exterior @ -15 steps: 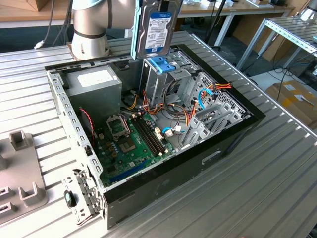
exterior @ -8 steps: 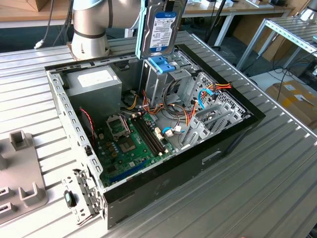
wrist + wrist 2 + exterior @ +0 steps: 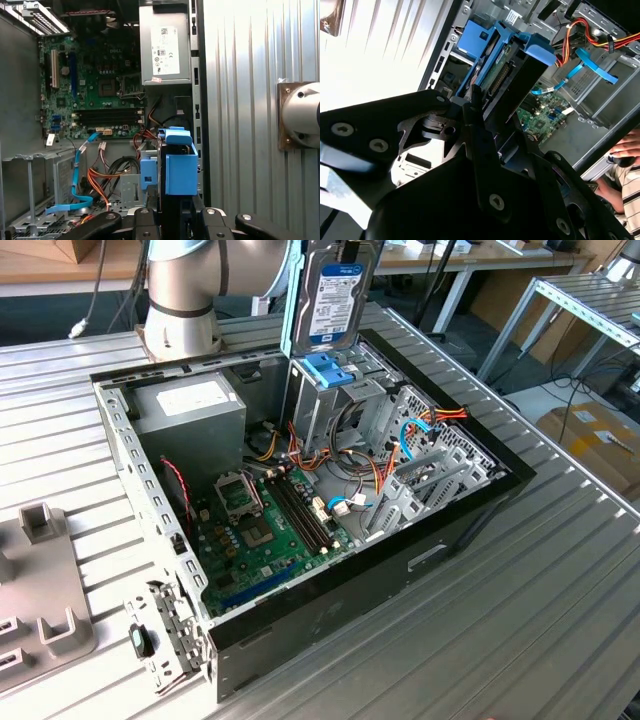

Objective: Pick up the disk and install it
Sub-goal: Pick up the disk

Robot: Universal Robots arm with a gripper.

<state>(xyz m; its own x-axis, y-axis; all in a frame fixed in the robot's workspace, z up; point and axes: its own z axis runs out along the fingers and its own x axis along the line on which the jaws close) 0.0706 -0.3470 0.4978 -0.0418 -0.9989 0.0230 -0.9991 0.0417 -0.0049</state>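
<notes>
- Disk hangs upright at the exterior view's upper centre, pinched by the gripper, just above the drive cage.
- Slight tilt could jam its blue frame on the cage rim.
- Orange cables nearby may snag.

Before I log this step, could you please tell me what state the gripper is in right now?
Gripper: closed on the flat silver metal disk with its blue plastic edge frame.

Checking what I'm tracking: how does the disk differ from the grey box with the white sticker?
The disk stands upright, raised above the case; the grey box sits flat inside it. The disk is smaller than the grey box. The disk has a blue edge frame; the grey box has none. Both are labelled metal.
</notes>
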